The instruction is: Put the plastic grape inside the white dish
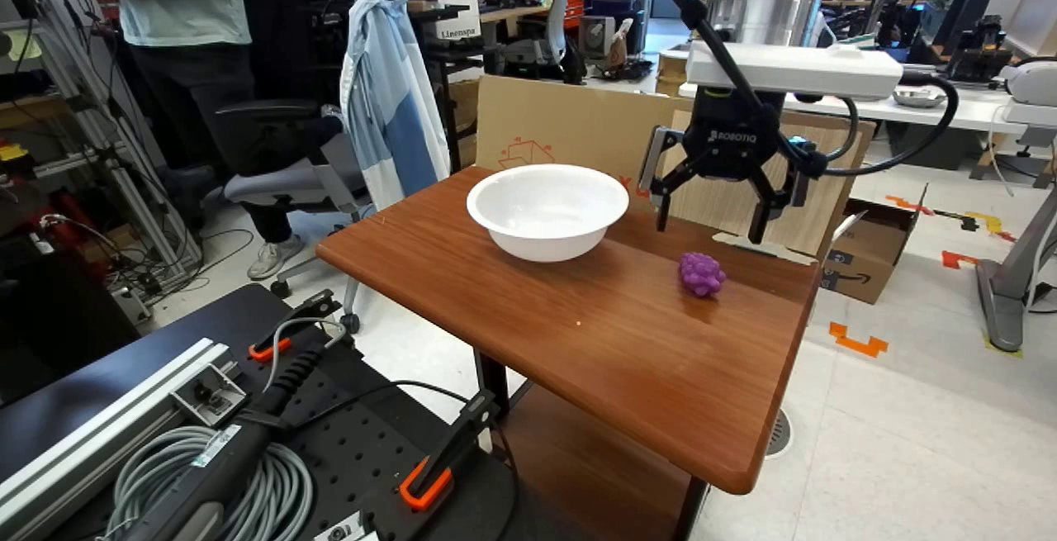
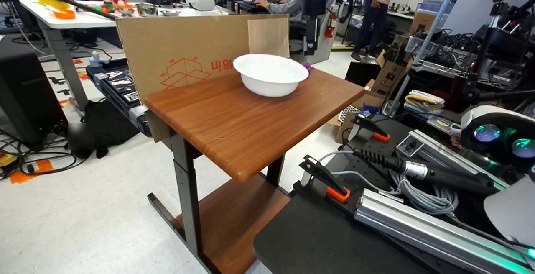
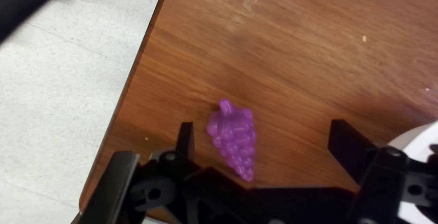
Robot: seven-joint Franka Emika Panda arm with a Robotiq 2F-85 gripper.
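The plastic grape [image 1: 702, 275] is a purple bumpy cluster lying on the wooden table. In an exterior view [image 2: 309, 67] it is mostly hidden behind the dish. The white dish [image 1: 547, 249] is a wide round bowl standing upright on the table, apart from the grape; it also shows in an exterior view [image 2: 271, 89] and at the right edge of the wrist view [image 3: 409, 140]. My gripper [image 1: 709, 230] is open and empty above the table, over the grape. In the wrist view the grape [image 3: 236, 138] lies between the spread fingers, nearer the left finger, with none touching it.
The wooden table [image 1: 594, 343] has a cardboard panel [image 1: 570, 116] standing along its back edge, behind the dish; it also shows in an exterior view [image 2: 175, 48]. A black bench [image 1: 388, 434] with clamps and coiled cable stands apart from the table.
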